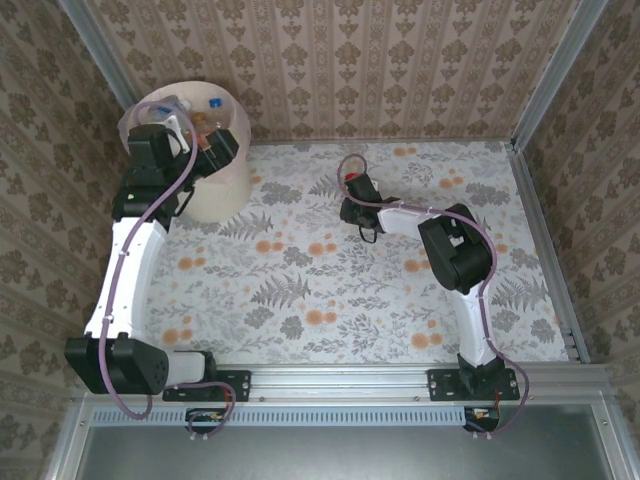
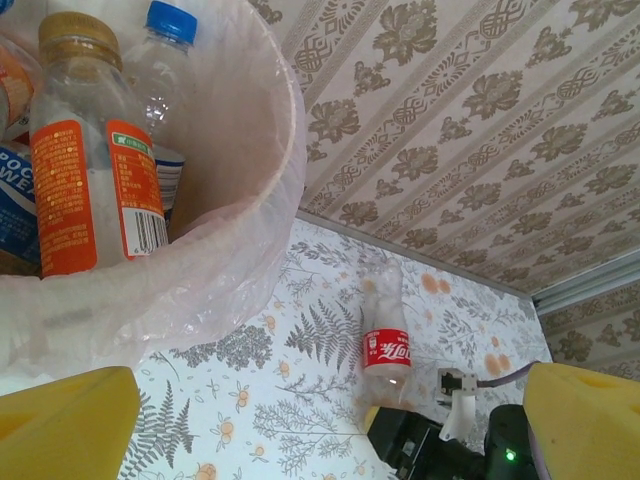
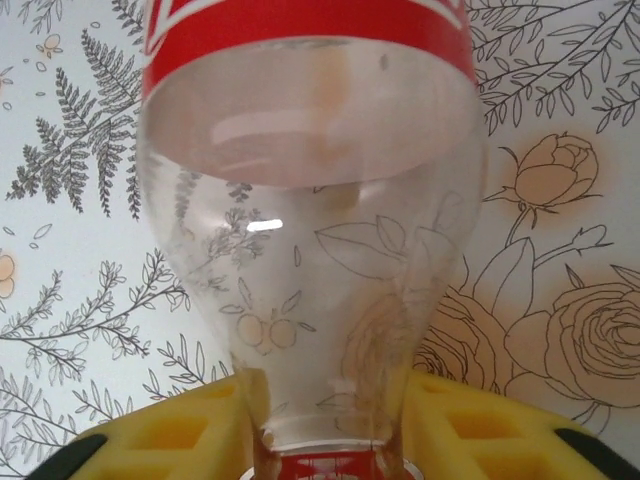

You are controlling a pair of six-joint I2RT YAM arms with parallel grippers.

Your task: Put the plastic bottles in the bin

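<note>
A blue-labelled clear plastic bottle (image 2: 12,210) in the round cream plastic bin (image 2: 290,110) is showing "POC" and "WE"; white script on a red-labelled clear bottle (image 2: 386,345) is proving too small to read.

Bin (image 1: 222,192) far-left on table (image 1: 300,300); bottles (image 2: 90,170) inside — another bottle (image 2: 386,348) mid-table, rightward.

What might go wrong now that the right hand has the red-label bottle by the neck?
The right hand pinches the red-label bottle only at its slim neck, so it may swing or slip when lifted. The left hand hangs open over the bin, so the arms may collide there.
</note>
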